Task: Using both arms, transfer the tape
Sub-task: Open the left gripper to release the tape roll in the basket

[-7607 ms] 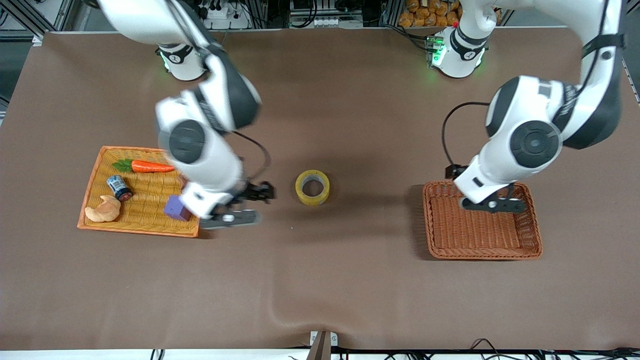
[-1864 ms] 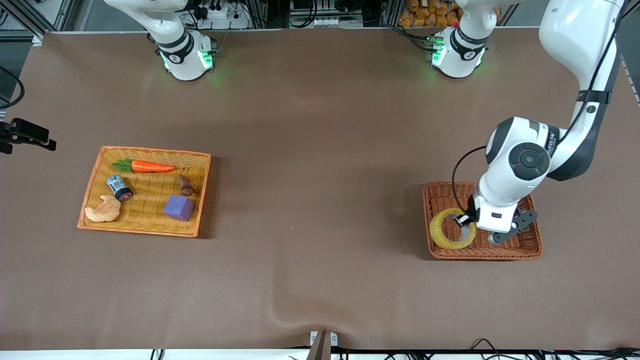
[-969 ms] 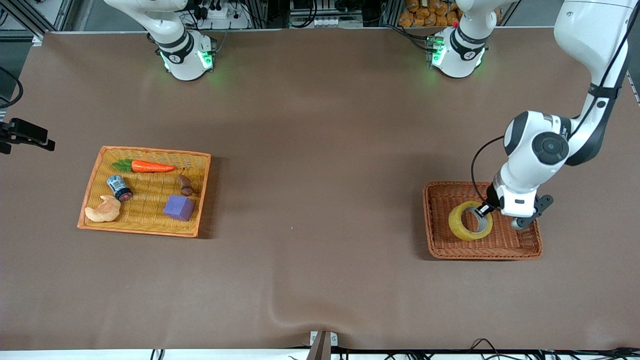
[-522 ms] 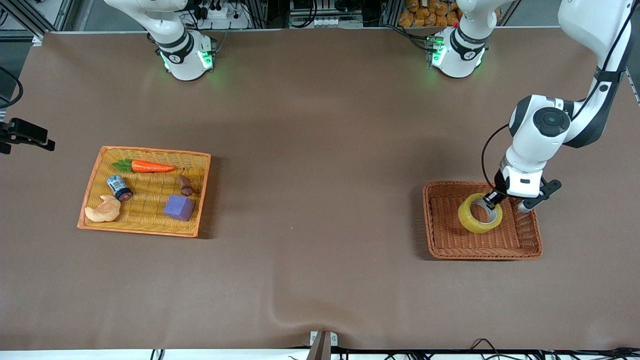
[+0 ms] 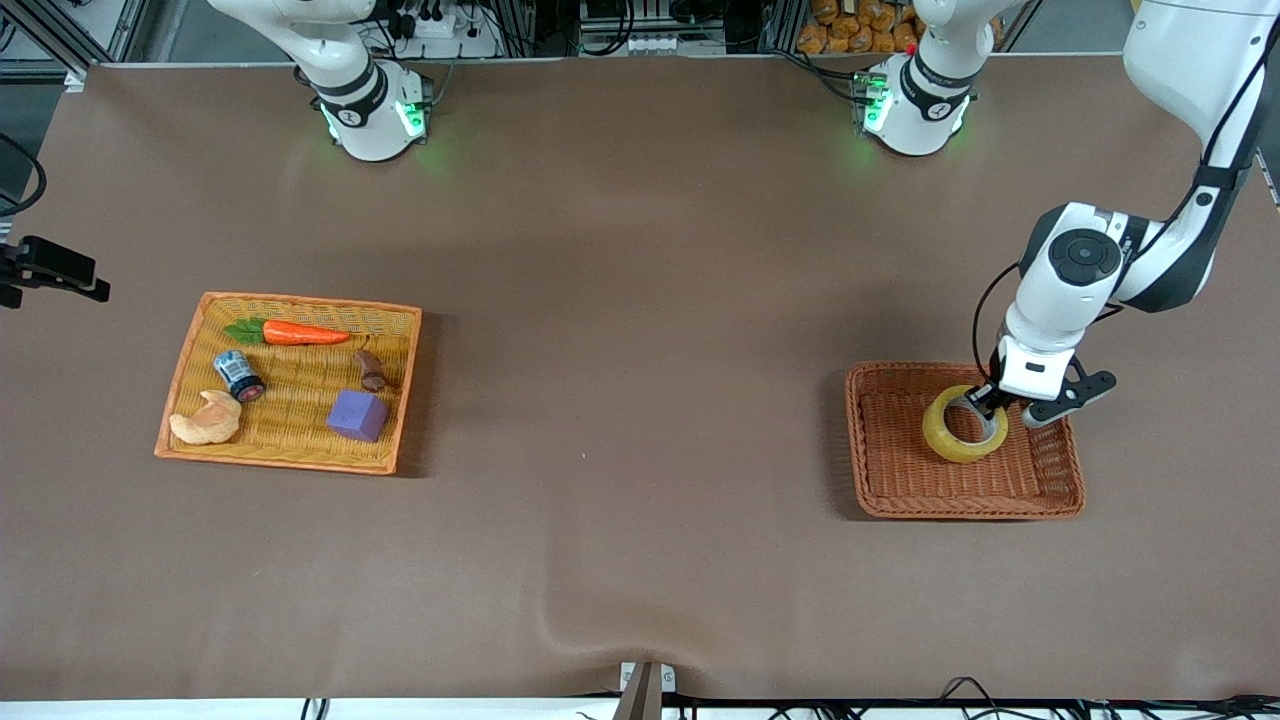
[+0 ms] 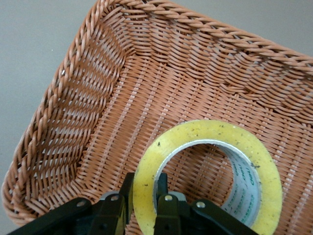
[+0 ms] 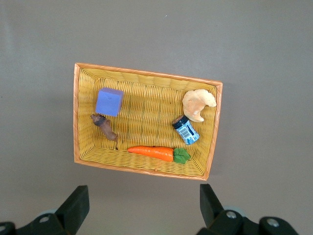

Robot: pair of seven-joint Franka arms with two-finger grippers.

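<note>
Pinching yellowish translucent tape roll (image 5: 964, 430) over brown wicker basket (image 5: 900, 490) — left gripper (image 5: 985, 403); waiting spread above yellow tray (image 7: 146, 169) — right gripper (image 7: 144, 215).

left gripper (image 5: 985, 405) jaws clamped shut; right gripper (image 7: 142, 208) jaws spread wide.

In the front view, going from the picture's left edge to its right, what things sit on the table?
Croissant → small jar → carrot → purple cube, all in the yellow tray → tape, gripped by the left gripper, in the brown basket.
</note>
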